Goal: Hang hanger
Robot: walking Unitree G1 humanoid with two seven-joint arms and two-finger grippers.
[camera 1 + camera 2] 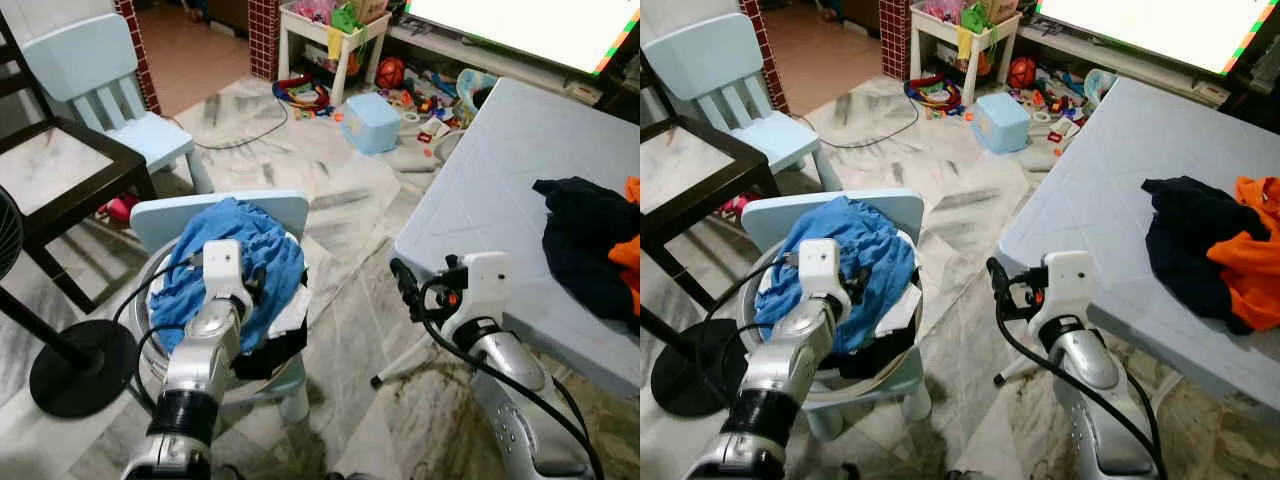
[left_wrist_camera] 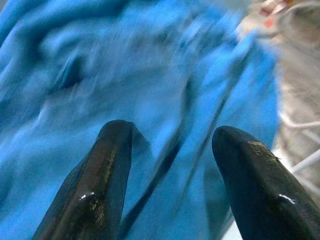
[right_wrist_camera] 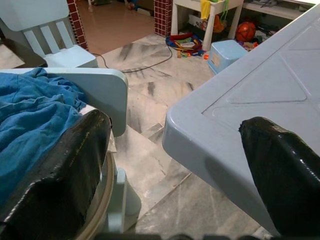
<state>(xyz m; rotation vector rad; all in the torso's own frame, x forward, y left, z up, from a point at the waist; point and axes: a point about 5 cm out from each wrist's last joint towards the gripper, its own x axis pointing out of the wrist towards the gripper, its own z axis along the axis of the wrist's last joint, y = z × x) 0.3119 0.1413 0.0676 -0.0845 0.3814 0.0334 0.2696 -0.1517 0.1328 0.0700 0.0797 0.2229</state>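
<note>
A crumpled blue cloth (image 1: 235, 255) tops a pile of laundry in a white basket (image 1: 908, 325) that rests on a small pale-blue chair (image 1: 290, 210). My left gripper (image 2: 170, 150) hovers right over the blue cloth, fingers (image 2: 107, 165) open and holding nothing; the left wrist view is blurred. My right gripper (image 1: 405, 285) is open beside the near corner of the pale-blue table (image 1: 480, 190), between the table and the basket chair. Dark and orange clothes (image 1: 590, 240) lie heaped on the table's right side.
A black fan base (image 1: 75, 365) stands at my left, with a dark wooden chair (image 1: 60, 170) and a pale-blue child's chair (image 1: 100, 80) behind it. Toys, a blue box (image 1: 370, 122) and a cable litter the marble floor farther off.
</note>
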